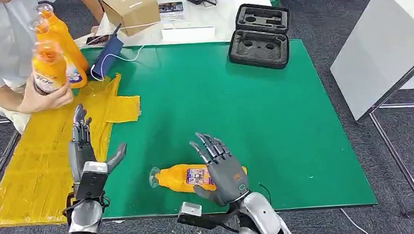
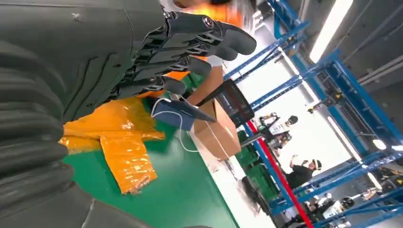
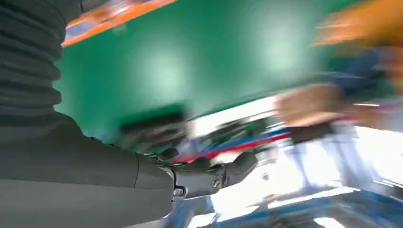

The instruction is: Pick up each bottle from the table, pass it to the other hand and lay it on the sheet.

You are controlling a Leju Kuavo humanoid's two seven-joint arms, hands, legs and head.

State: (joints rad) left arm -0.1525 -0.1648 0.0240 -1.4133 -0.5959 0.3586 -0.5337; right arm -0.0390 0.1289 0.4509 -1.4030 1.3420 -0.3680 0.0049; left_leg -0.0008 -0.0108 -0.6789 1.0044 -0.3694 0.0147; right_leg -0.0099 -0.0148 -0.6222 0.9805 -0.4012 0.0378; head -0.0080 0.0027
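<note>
An orange bottle (image 1: 182, 177) lies on its side on the green mat (image 1: 281, 123) near the front edge, its clear cap pointing left. My right hand (image 1: 221, 170) hovers over its right half with fingers spread, holding nothing. My left hand (image 1: 84, 149) is raised over the edge of the yellow sheet (image 1: 40, 170), fingers straight and apart, empty. In the left wrist view the left hand's fingers (image 2: 190, 47) stretch past the yellow sheet (image 2: 119, 142). The right wrist view is blurred; the right hand (image 3: 204, 173) shows fingers apart.
A person at the far left holds one orange bottle beside two others at the sheet's far end. A black foam case (image 1: 259, 35) lies open at the mat's back. A cardboard box (image 1: 130, 10) and a blue pouch (image 1: 106, 55) stand behind. A white board (image 1: 385, 46) leans at right.
</note>
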